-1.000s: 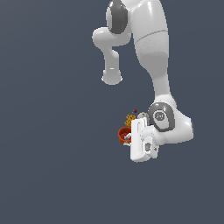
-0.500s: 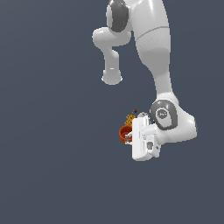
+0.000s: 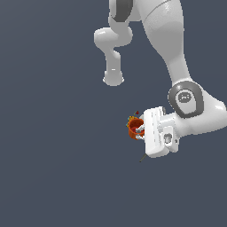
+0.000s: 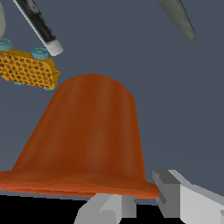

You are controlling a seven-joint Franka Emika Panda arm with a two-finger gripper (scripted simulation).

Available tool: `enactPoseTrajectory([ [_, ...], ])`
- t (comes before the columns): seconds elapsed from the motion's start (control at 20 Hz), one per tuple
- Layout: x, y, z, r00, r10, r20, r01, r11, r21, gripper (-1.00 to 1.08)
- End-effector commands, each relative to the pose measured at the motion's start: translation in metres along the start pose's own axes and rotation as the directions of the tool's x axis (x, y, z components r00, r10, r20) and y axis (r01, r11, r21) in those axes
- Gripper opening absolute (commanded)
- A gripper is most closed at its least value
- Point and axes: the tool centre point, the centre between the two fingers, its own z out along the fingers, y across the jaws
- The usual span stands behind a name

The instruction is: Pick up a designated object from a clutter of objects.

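Exterior view | tool (image 3: 139, 131) moved up and right | orange-red cup (image 3: 134, 127) between fingers

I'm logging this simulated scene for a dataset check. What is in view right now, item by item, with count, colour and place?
cup: one, orange-red, at the tool, rim by the fingertips.
perforated block: one, yellow-orange with small blue knobs, just beyond the cup.
marker: one, black with a white end, beyond the block.
grey tapered object: one, only partly in the wrist view; identity unclear.
floor: plain dark blue-grey.
arm: one, white with grey joints, reaching down from the top of the exterior view.
tool: one, white-grey; closed on the cup's rim.
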Motion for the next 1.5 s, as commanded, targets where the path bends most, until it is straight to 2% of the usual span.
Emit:
enactPoseTrajectory([
  [0.0, -0.015, -0.003, -0.026, 1.0, 0.0, -0.002, 0.0, 1.0, -0.001, -1.0],
  [0.75, -0.091, -0.013, -0.165, 1.0, 0.0, -0.004, 0.0, 1.0, 0.002, -1.0],
  [1.1, -0.114, -0.014, -0.207, 1.0, 0.002, -0.001, -0.002, 1.0, 0.001, -1.0],
  [1.45, -0.127, -0.014, -0.232, 1.0, 0.003, 0.001, -0.003, 1.0, 0.0, -1.0],
])
